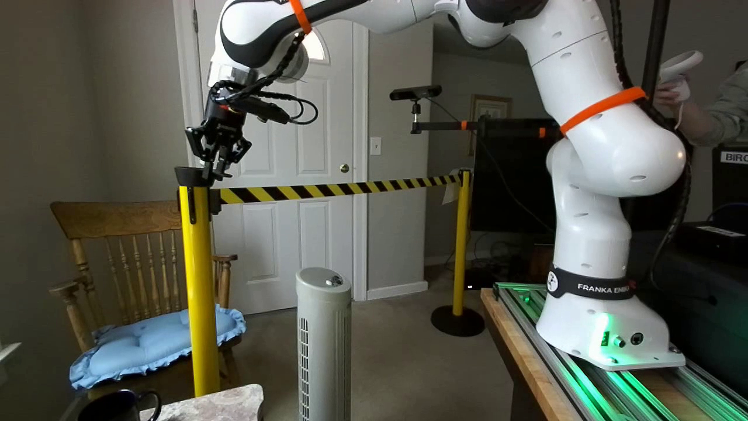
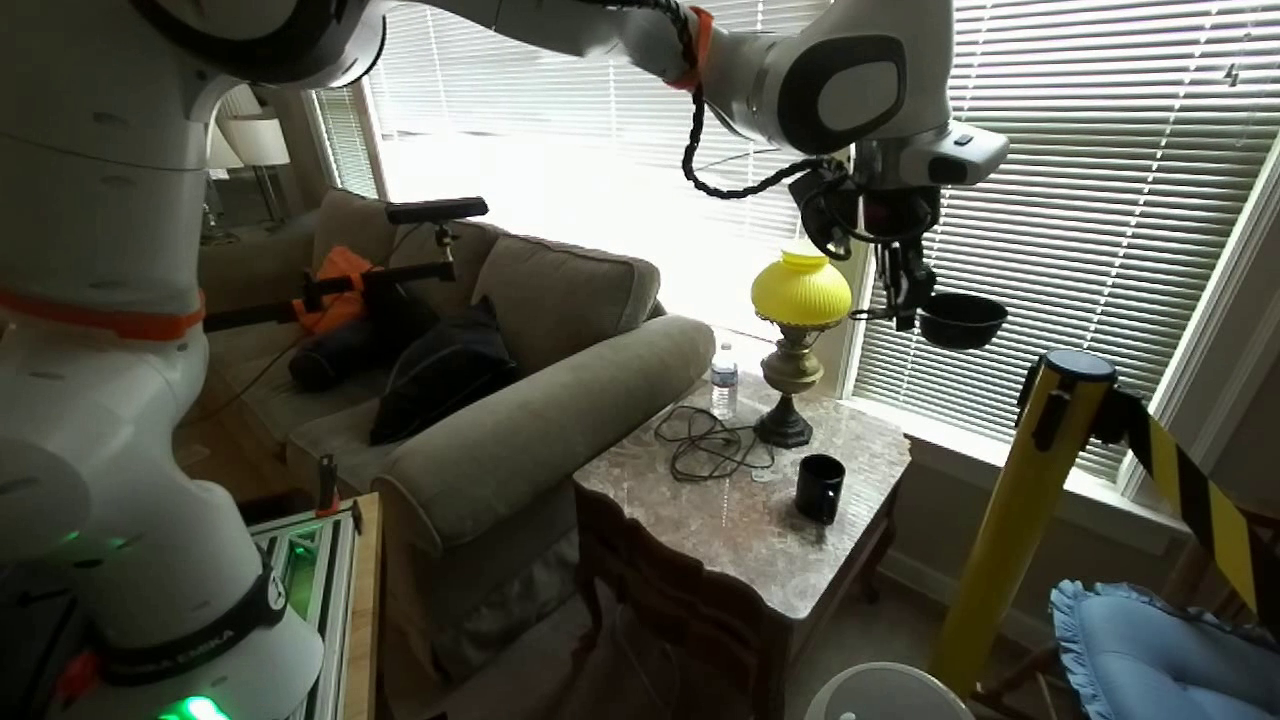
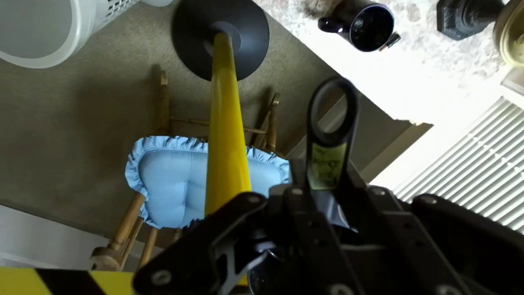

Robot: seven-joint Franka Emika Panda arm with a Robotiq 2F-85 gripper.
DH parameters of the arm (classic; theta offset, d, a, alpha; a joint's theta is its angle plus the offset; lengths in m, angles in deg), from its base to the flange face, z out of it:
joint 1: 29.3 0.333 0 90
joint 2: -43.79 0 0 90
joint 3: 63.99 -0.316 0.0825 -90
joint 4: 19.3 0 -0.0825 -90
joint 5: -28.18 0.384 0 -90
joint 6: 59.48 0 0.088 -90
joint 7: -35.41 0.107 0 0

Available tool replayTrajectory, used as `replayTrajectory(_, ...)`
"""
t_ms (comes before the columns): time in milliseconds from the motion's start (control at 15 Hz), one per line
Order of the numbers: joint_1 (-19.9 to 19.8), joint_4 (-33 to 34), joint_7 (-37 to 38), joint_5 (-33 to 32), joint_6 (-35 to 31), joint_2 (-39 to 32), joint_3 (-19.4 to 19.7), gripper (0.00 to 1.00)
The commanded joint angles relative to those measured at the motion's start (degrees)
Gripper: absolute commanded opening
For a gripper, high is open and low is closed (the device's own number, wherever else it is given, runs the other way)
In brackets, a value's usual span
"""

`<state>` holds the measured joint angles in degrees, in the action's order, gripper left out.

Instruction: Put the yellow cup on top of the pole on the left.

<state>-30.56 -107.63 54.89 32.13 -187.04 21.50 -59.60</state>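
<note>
With fingers (image 2: 908,297) pinching its handle (image 3: 329,140) (wrist view), I am holding the cup (image 2: 963,325) near the pole (image 2: 1008,530), aiming to centre it level over the cap (image 2: 1078,366) before lowering slowly and releasing.

We see the pincer (image 2: 908,318) as matt black, dotted with shiny metal screws (image 3: 161,278). In its grip, the cup (image 2: 963,324) looks dark and smooth; whether plastic or metal, we cannot tell. The label (image 3: 327,164) on its handle looks like paper. Joined above the pincer, the arm (image 1: 575,49) has a smooth, slightly glossy white shell. Near the pincer, the post (image 1: 203,304) is smooth and glossy, and its striped tape (image 1: 327,190) looks matt. Well below the pincer's level, we find a chair (image 1: 117,219) of varnished wood, a ruffled cloth cushion (image 3: 174,176), matt carpet (image 3: 106,102), a shiny mug (image 2: 820,490) and a table (image 2: 740,545) topped with what looks like mottled stone.
</note>
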Motion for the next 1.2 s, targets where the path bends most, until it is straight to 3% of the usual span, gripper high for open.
replayTrajectory(0, -1.48, 4.63, 2.43, 0.87, 2.95, -1.88, 1.44, 0.06)
replayTrajectory(333, -3.92, 10.1, 2.29, 1.18, 4.33, -4.85, 2.58, 0.06)
replayTrajectory(400, -3.32, 6.34, 1.8, 0.07, 3.35, -2.11, 2.55, 0.23)
replayTrajectory(800, -3.89, 8.75, 1.77, 0.12, 3.39, -3.93, 2.61, 0.23)
replayTrajectory(867, -3.9, 8.81, 1.77, 0.12, 3.39, -3.97, 2.61, 0.06)
replayTrajectory(1133, -4.06, 12.89, 1.98, -0.08, 4.41, -6.61, 2.72, 0.06)
